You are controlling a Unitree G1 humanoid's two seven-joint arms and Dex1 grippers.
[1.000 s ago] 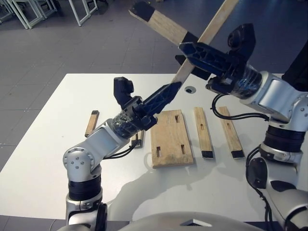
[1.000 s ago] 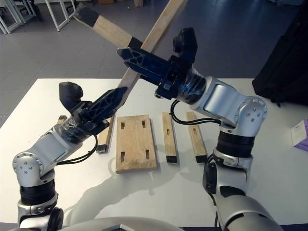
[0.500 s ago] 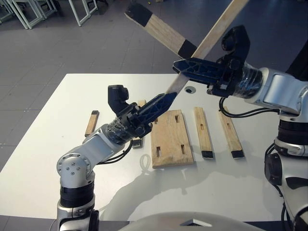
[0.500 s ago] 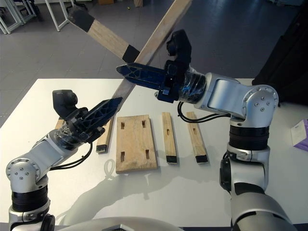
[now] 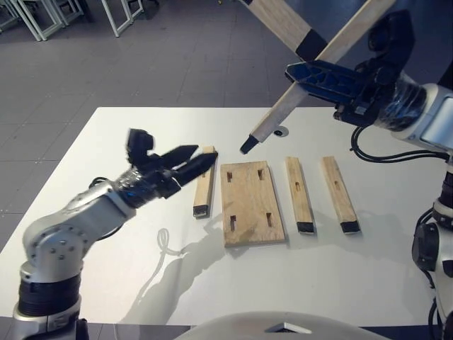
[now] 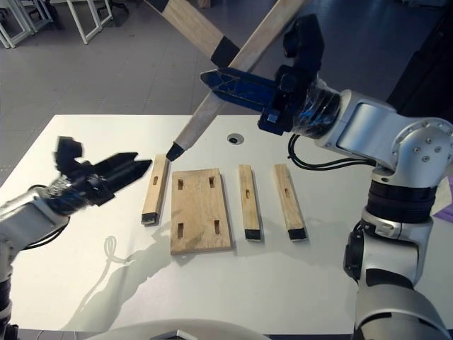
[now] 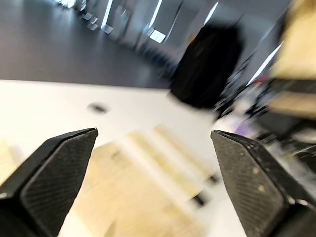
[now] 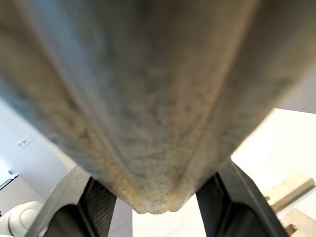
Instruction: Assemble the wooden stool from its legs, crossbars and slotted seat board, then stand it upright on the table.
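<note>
My right gripper [image 5: 311, 71] is shut on a pair of crossed wooden legs [image 5: 283, 113] and holds them in the air over the far side of the table. One leg's black-tipped end [image 5: 248, 145] hangs well above the table. The slotted seat board [image 5: 252, 202] lies flat mid-table. Two slotted crossbars [image 5: 298, 193] [image 5: 338, 193] lie to its right, and another wooden bar [image 5: 205, 188] lies to its left. My left gripper [image 5: 191, 159] is open and high over the table, just left of that bar, holding nothing. The left wrist view has its fingertips [image 7: 74, 148] spread wide.
A small round hole [image 5: 281, 131] sits in the white table [image 5: 340, 283] behind the seat board. Bare tabletop stretches along the near edge and at the far left. Chair and table frames [image 5: 120, 14] stand on the floor far behind.
My left gripper has come off the leg's lower end and swung left and down toward the table, now open. My right gripper has kept the crossed legs at about the same height.
</note>
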